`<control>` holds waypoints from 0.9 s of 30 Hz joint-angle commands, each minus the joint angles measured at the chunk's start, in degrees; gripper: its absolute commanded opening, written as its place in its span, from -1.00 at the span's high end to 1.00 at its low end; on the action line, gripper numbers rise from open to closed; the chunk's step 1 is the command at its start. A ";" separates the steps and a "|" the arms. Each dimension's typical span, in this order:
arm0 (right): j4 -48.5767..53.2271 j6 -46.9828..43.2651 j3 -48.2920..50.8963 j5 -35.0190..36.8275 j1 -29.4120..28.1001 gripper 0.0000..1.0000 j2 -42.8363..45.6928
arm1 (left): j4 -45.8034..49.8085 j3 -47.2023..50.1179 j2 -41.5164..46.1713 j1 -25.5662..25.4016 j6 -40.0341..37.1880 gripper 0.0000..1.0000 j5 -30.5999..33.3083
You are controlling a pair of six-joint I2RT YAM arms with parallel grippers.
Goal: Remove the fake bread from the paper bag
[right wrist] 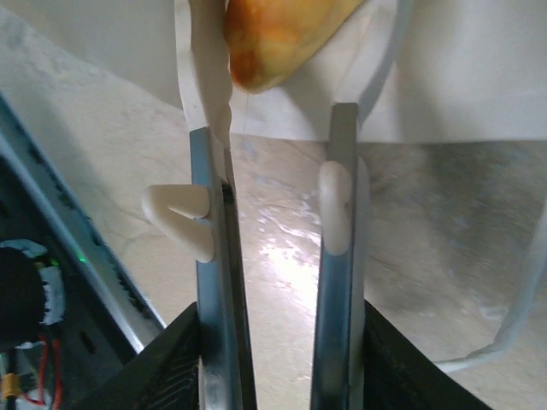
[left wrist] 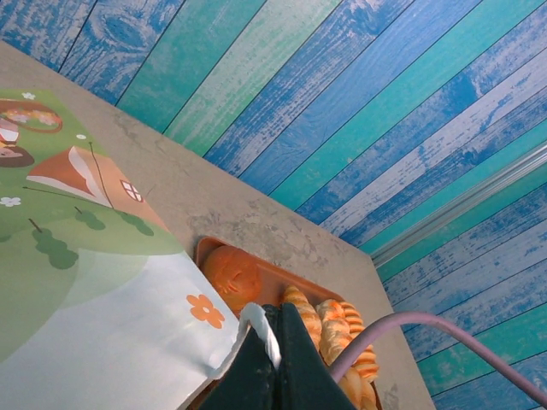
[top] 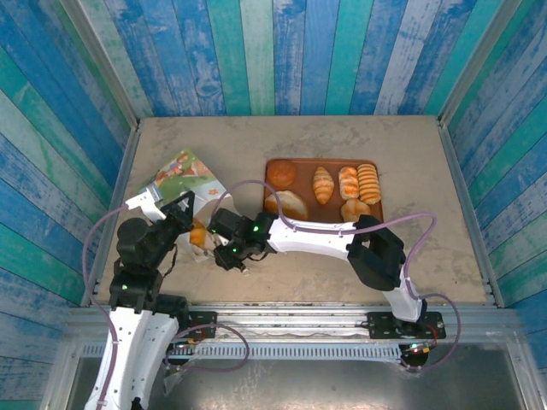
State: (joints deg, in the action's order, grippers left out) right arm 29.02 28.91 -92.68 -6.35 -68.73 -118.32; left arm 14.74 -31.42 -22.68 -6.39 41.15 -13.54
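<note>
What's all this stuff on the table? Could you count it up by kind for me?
Paper bag: 1
Tray: 1
Fake bread pieces in sight: 7 (6 on the tray, 1 at the bag's mouth)
Total: 9

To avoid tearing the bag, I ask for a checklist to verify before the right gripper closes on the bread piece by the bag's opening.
1. Left gripper shut on the paper bag: ok.
2. Right gripper jaws apart: ok.
3. Bread piece in line with the gap: ok, but ahead of the jaws, not between them.
4. Bag paper clear of the right fingers: not ok, a paper edge lies against one.
5. More bread deeper in the bag: cannot tell.
</note>
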 commanded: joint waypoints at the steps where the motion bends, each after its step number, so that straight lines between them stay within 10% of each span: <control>1: 3.44 -1.86 0.55 6.34 -0.17 0.22 4.87 | -0.52 0.04 0.00 -0.15 -1.26 1.00 1.34; 27: 12.47 -11.61 -4.44 17.12 1.89 -0.01 2.15 | -2.46 0.07 -1.68 -0.20 0.02 1.00 -1.27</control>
State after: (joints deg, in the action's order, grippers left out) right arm 41.04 17.76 -94.87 10.52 -66.94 -114.48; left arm 14.83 -31.44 -24.21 -6.39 40.62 -13.65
